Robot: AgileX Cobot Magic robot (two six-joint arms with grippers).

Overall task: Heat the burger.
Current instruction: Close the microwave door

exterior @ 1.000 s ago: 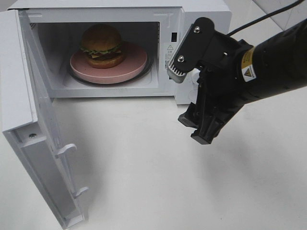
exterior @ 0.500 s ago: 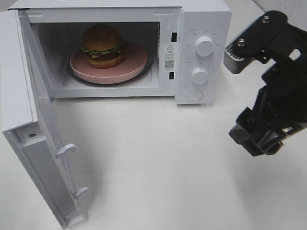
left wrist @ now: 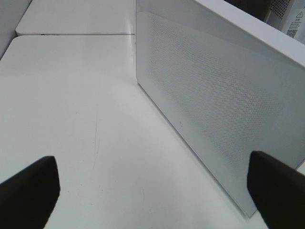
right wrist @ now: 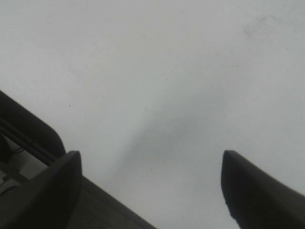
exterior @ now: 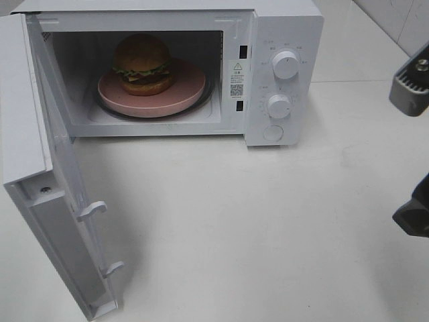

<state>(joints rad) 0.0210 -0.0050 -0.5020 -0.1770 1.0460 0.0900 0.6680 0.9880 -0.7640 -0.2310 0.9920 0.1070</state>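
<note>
The burger [exterior: 141, 64], with golden-brown bun, green lettuce and dark patty, sits on a pink round plate [exterior: 188, 87] inside the white microwave [exterior: 281, 27], whose door [exterior: 40, 181] stands wide open to the left. My right gripper [right wrist: 150, 183] is open and empty over bare white table; only its edge [exterior: 412, 151] shows at the far right of the high view. My left gripper [left wrist: 152, 188] is open and empty, facing the outer side of the open door [left wrist: 214, 100]. It does not show in the high view.
The microwave has two round knobs [exterior: 286, 65] and a button on its right panel. The white table [exterior: 255, 228] spreads in front. A tiled wall corner shows at the top right.
My right arm has drawn back from in front of the microwave's control panel to the right edge of the view, uncovering the knobs. The burger, plate and door have not moved.
</note>
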